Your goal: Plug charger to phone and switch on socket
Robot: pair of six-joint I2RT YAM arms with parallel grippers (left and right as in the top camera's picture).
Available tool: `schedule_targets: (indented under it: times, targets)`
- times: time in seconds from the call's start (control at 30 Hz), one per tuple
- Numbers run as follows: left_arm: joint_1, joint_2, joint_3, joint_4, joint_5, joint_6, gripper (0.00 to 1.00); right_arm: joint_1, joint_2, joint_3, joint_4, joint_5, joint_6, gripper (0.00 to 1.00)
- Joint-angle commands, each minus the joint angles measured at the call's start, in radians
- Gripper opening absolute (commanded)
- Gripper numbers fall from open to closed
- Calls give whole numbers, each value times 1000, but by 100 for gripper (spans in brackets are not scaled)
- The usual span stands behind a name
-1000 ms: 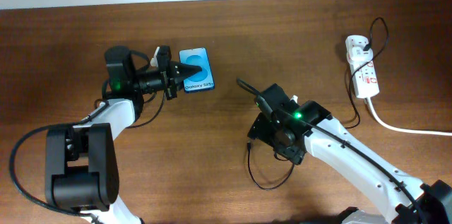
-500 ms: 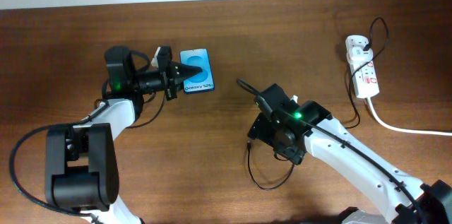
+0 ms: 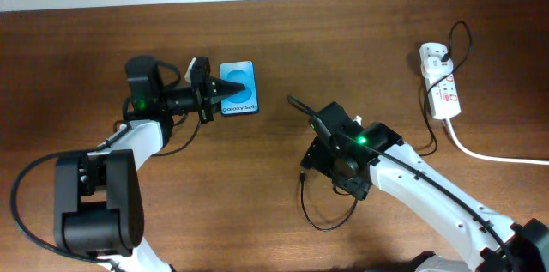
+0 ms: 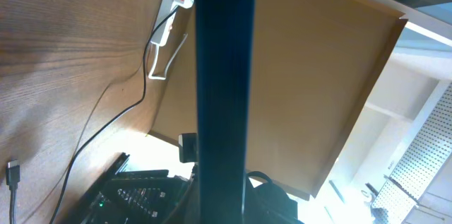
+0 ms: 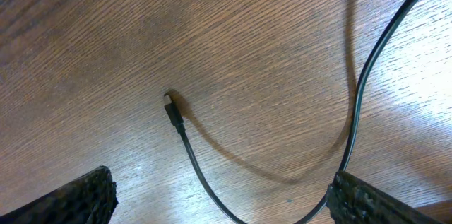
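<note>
- The left pincer (image 3: 223, 93) is gripping the phone (image 3: 244, 83) by its left long edge. In the left wrist view the phone is showing only as a dark strip, edge-on, so the clamp is being judged firm rather than confirmed.
- The phone is being held up above the table (image 3: 386, 40), left of centre. Its long axis is running roughly far to near, and the white text band is facing the near edge.
- The right pincer (image 5: 220, 181) is hanging wide open and is carrying nothing. Its fingers (image 5: 78, 199) are showing at both lower corners of the right wrist view.
- The connector tip of the charger (image 5: 170, 105) is lying flat just ahead of that open gap. Its axis is running obliquely, with the cable trailing back towards the pincer and curling off to one side.
- The right arm is standing much the nearer to the tip. The phone is being held well apart from it, towards the far left corner.
- The socket (image 3: 440, 92) is lying by the far right corner, well apart from both pincers.
</note>
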Motion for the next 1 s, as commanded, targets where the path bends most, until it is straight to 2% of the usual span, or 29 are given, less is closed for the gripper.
schedule_targets:
  times: [0.0, 0.97]
  targets:
    - [5, -29, 24, 6, 33, 24, 0, -7, -6, 1, 0, 24, -7, 98]
    - [5, -29, 24, 6, 18, 23, 0, -7, -6, 1, 0, 24, -7, 98]
